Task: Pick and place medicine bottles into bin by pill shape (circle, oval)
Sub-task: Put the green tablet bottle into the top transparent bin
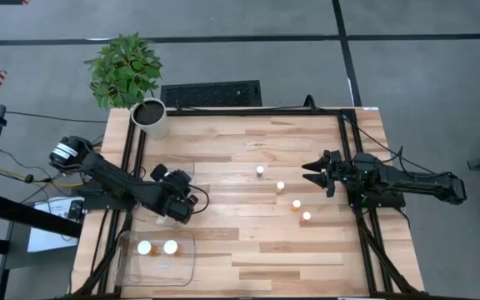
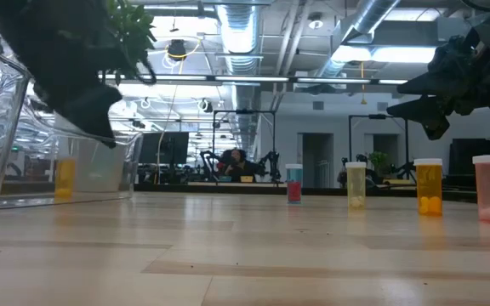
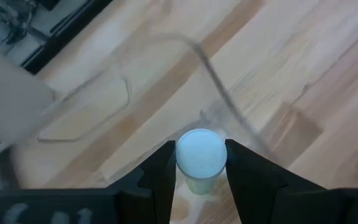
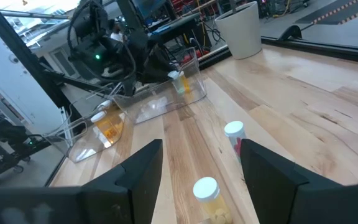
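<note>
Pinched in my left gripper (image 3: 201, 163), a white-capped pill bottle (image 3: 200, 152) hangs centre-bottom; right gripper (image 4: 201, 163) waits partly open.

We are looking straight down and level across the table (image 1: 248, 250); wrist cameras are sharing the clear bin (image 4: 188, 84) at nine o'clock.

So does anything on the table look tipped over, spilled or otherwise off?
Nothing stands out. The four loose bottles stand upright and capped, two more stand in the near clear bin, and the left end effector holds one upright.
</note>
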`<state>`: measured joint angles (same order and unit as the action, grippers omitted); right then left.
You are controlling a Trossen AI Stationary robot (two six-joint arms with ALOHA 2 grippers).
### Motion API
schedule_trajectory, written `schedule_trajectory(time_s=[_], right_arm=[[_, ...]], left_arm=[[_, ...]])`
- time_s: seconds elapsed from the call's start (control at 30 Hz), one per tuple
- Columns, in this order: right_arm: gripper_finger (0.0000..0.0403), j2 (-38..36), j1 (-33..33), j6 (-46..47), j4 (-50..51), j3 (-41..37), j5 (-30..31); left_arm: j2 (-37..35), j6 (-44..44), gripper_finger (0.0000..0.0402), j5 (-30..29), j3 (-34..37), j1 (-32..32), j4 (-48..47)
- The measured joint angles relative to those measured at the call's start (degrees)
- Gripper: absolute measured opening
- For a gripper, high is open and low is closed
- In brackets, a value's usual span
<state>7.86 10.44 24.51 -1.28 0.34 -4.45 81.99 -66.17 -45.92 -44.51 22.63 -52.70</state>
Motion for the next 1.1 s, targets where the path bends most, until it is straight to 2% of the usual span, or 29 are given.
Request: schedule_trajectory(time_s=[0.3, 0.43, 0.63, 0.73, 0.87, 1.1], right_arm=[[0.0225, 0.0, 0.0, 0.0, 0.0, 0.0, 0.0], [0.0225, 0.0, 0.0, 0.0, 0.0, 0.0, 0.0], [0.0225, 0.0, 0.0, -0.1, 0.0, 0.0, 0.0], [0.0225, 0.0, 0.0, -0.1, 0.0, 0.0, 0.0], [0.0225, 0.0, 0.0, -0.1, 0.0, 0.0, 0.0], [0.0225, 0.0, 0.0, -0.1, 0.0, 0.0, 0.0]], left_arm=[[-4.6, 0.6, 0.0122, -0.8, -1.8, 1.2, 0.0], [-8.5, -0.5, 0.0122, -0.9, -1.8, 3.0, -4.5], [-16.2, -0.7, 0.0122, -5.4, 0.2, 7.3, -8.0], [-20.5, -3.1, 0.0122, -5.8, 5.5, 9.0, -4.4], [-24.0, -2.2, 0.0120, -5.8, 12.5, 10.5, 5.2], [-23.1, 2.2, 0.0113, -6.4, 19.0, 10.4, 13.8]])
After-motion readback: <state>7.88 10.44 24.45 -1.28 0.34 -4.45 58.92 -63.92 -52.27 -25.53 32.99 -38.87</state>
